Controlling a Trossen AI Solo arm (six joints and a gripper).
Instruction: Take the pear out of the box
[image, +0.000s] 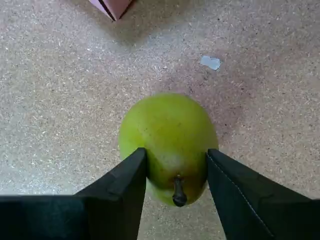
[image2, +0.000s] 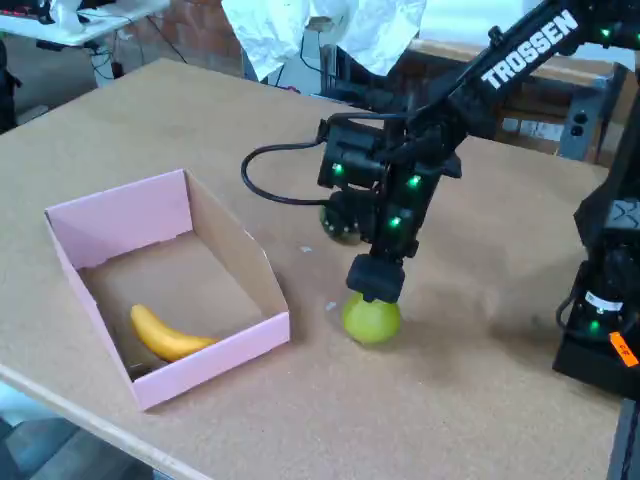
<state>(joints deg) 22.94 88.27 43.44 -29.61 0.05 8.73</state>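
Your black two-fingered gripper (image: 177, 172) stands closed around the narrow stem end of the yellow-green pear (image: 167, 135), its jaws pressing both sides so the fruit cannot roll. The pear sits on the speckled brown tabletop (image2: 470, 380), just beside the shallow pink cardboard box (image2: 120, 215) and outside its walls; judging by that, only the release remains. A yellow banana (image2: 165, 337) lies inside the box.
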